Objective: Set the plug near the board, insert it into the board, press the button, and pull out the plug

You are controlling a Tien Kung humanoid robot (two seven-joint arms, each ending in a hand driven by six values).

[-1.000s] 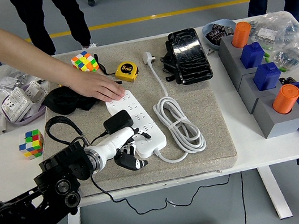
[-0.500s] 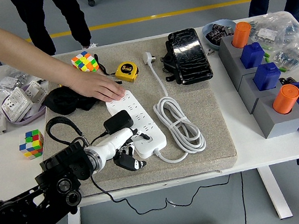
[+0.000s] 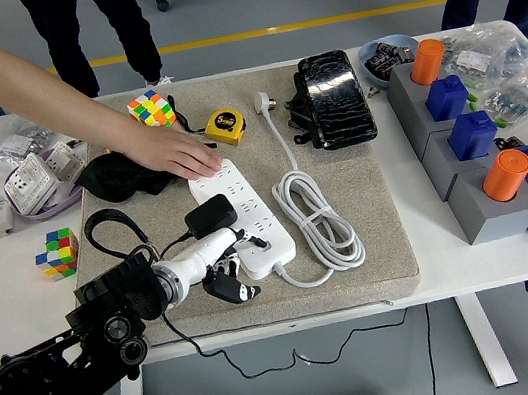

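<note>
Head view shows one robot arm, the left, reaching in from the lower left corner; its left hand (image 3: 223,265) is curled beside the near end of the white power strip (image 3: 242,211), though whether the fingers grip anything I cannot tell. One black plug adapter (image 3: 209,214) sits against the strip's left edge, its black cord (image 3: 110,226) looping toward the mat's left edge. A person's hand (image 3: 172,154) presses flat on the strip's far end. The strip's white cable (image 3: 315,217) lies coiled on the grey mat (image 3: 373,240). Two Rubik's cubes show: one (image 3: 150,108) at the mat's far left corner, one (image 3: 55,252) on the white table (image 3: 3,272) near its left edge. One yellow tape measure (image 3: 223,125) lies beside the person's hand.
</note>
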